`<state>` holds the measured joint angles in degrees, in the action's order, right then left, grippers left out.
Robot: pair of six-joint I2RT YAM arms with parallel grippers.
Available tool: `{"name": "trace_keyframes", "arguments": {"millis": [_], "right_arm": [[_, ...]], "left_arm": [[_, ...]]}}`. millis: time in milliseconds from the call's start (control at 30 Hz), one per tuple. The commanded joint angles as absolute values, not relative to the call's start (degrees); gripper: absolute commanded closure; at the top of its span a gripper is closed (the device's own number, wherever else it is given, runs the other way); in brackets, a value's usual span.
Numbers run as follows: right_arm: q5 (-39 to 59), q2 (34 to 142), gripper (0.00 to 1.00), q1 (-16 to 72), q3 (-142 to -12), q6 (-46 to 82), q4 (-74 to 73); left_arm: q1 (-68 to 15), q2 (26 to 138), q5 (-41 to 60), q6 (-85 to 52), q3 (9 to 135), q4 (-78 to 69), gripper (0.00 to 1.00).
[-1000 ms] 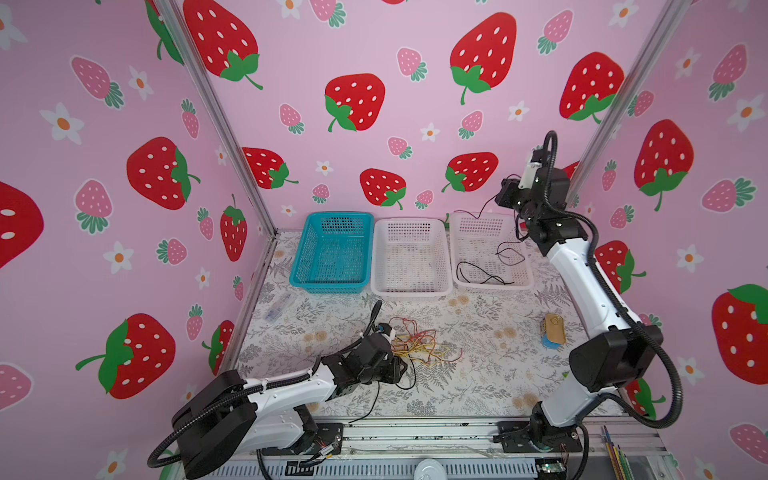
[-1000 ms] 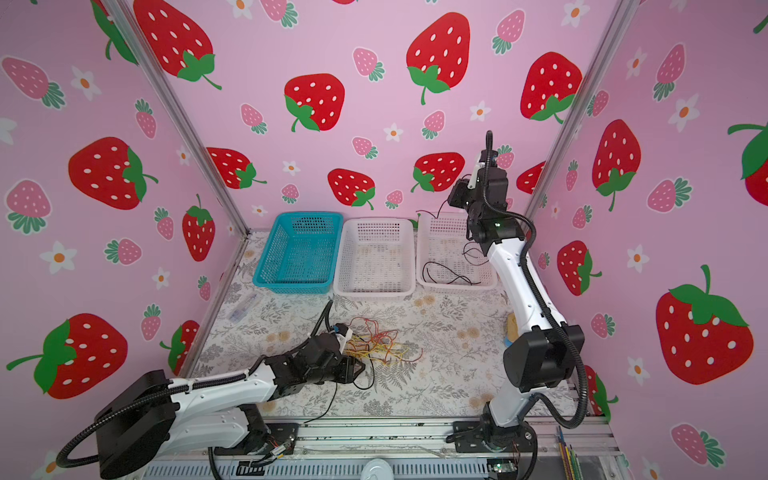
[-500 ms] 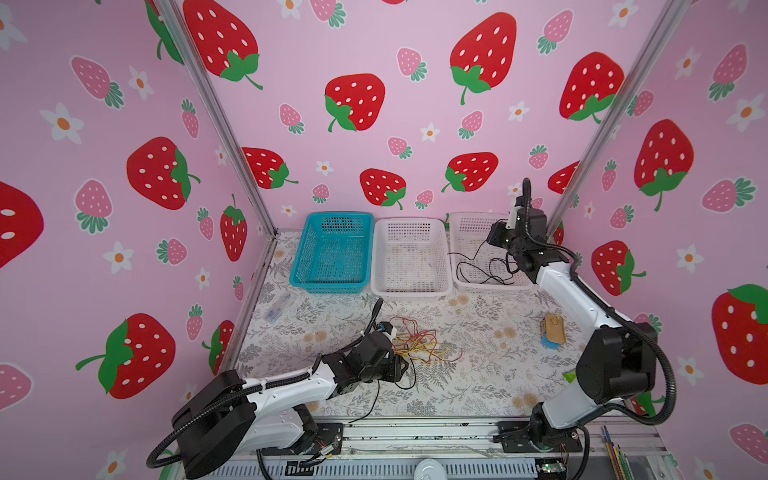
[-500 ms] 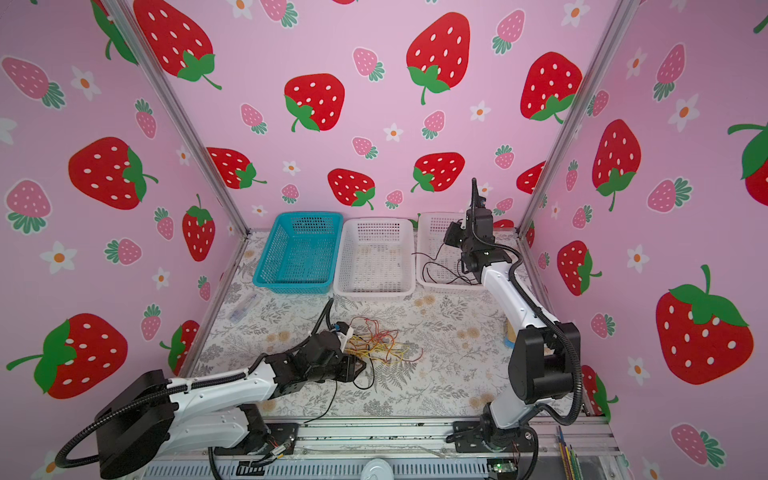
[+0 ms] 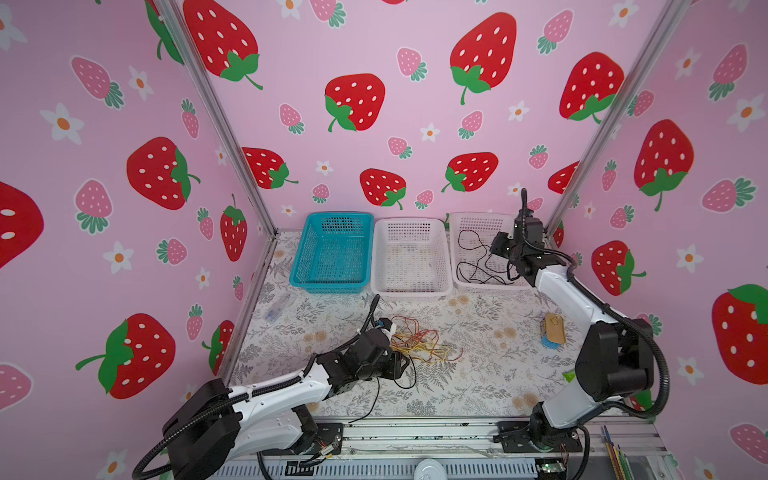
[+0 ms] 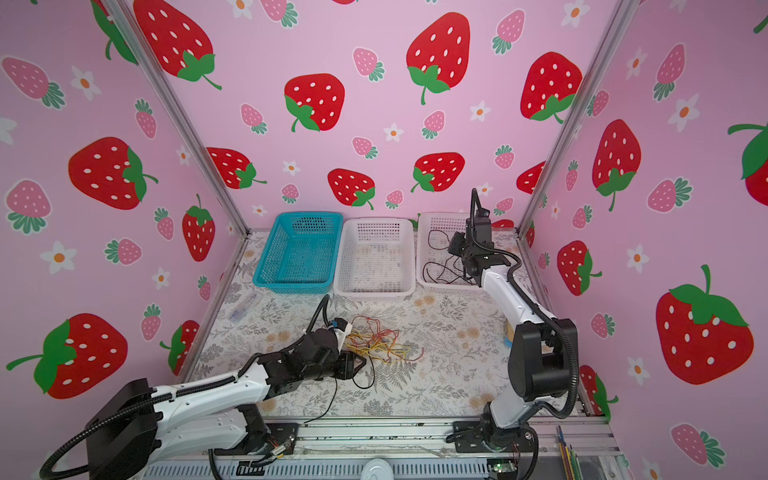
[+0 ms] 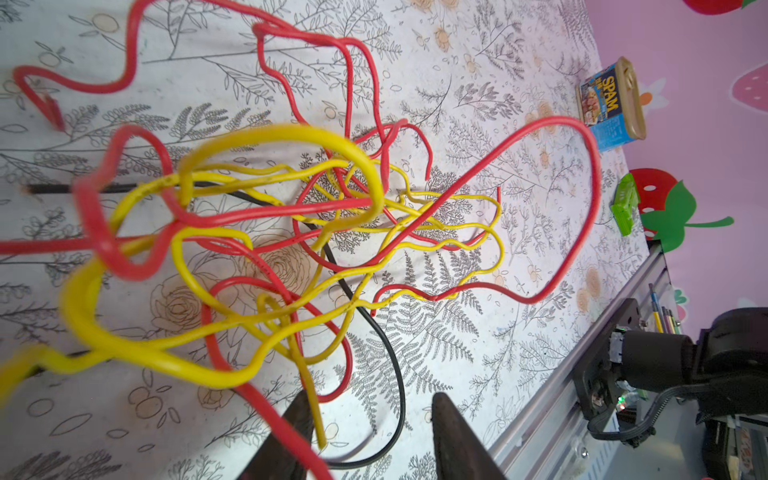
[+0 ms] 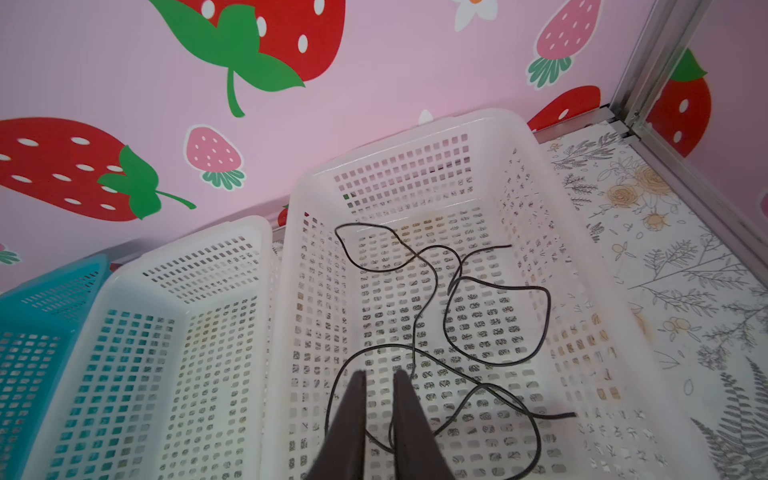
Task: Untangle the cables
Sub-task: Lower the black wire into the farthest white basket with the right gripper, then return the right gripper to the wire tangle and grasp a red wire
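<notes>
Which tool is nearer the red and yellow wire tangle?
Left. The left tool sits at the edge of the red and yellow wire tangle; the right tool hangs over a distant white mesh basket.

three mesh baskets side by side along the back wall: blue basket on the left, middle white basket, right white basket. spam can on the floral tabletop near the right wall. green packet near front right edge. small clear item by left wall, too small to identify. pencils past the front rail, right corner.
</notes>
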<state>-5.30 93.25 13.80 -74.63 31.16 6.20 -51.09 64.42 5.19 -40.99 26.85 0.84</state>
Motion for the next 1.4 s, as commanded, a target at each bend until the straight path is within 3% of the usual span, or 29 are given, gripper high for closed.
{"name": "trace_keyframes", "arguments": {"millis": [0, 233, 300, 367, 700, 867, 967, 1167, 1367], "right_arm": [[-5.02, 92.64, 0.72, 13.74, -76.23, 32.08, 8.05], [-0.76, 83.98, 0.36, 15.32, -69.13, 34.19, 5.50], [1.05, 80.06, 0.11, 16.47, -64.67, 34.95, 3.56], [3.45, 76.41, 0.06, 18.46, -60.59, 34.72, 2.66], [16.60, 58.03, 0.13, 35.39, -33.08, 36.25, -9.46], [15.62, 54.02, 0.15, 42.56, -23.53, 38.34, -15.00], [15.95, 54.58, 0.18, 44.99, -19.14, 39.82, -20.65], [11.79, 60.70, 0.29, 52.22, -18.64, 38.73, -26.35], [5.03, 68.77, 0.47, 54.65, -22.09, 36.57, -24.99]], "left_arm": [[-51.00, 63.33, 5.23, -41.48, 28.39, 1.37, 0.89], [-50.98, 63.11, 5.52, -41.40, 29.76, 1.81, 0.85], [-51.01, 63.06, 5.74, -41.22, 30.52, 2.30, 0.81], [-51.03, 62.55, 5.78, -41.01, 31.17, 2.92, 0.77], [-50.98, 60.96, 4.49, -39.11, 32.84, 7.23, 0.58], [-50.99, 59.72, 3.88, -39.12, 32.86, 8.75, 0.48], [-50.99, 58.96, 2.84, -38.89, 33.50, 10.82, 0.42], [-50.98, 59.07, 2.11, -38.90, 33.67, 12.79, 0.42], [-50.99, 58.89, 0.24, -39.29, 33.46, 14.58, 0.43]]}}
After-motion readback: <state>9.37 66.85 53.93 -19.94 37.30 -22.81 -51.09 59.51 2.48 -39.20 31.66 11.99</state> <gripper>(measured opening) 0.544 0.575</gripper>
